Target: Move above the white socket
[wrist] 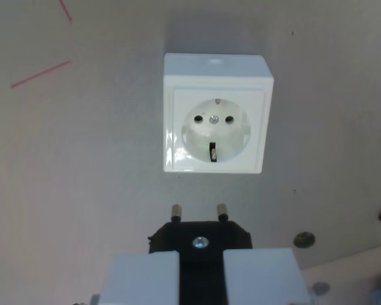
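A white socket [216, 114] sits on the grey surface in the upper middle of the wrist view, its round recess with two holes and a centre screw facing the camera. My gripper [200, 279] is at the bottom of the view, its two pale fingers [140, 279] shut on a black plug [200, 240]. The plug's two metal pins [176, 212] point toward the socket and stop a little short of its lower edge.
Thin red lines [41, 75] mark the surface at the upper left. Dark round holes sit at the lower right, near a paler plate edge [349, 270].
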Motion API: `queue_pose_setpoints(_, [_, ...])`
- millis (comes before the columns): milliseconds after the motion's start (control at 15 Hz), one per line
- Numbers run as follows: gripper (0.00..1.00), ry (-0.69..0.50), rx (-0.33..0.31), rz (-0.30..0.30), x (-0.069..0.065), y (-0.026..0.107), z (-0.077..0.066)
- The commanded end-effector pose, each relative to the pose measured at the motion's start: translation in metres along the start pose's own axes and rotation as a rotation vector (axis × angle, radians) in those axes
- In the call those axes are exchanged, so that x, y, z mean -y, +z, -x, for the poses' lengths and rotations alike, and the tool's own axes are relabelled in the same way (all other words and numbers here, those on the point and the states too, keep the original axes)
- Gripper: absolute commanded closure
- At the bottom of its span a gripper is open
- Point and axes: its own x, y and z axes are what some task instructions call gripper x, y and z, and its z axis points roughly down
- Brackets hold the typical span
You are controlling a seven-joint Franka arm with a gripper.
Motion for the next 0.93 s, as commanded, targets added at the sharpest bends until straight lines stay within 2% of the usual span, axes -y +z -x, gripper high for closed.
queue_pose_setpoints(67, [1.00,0.054,-0.086,-0.039,-0.005,0.014,0.002])
queue_pose_setpoints(933, [1.00,0.066,-0.091,-0.047,-0.013,0.049,0.004])
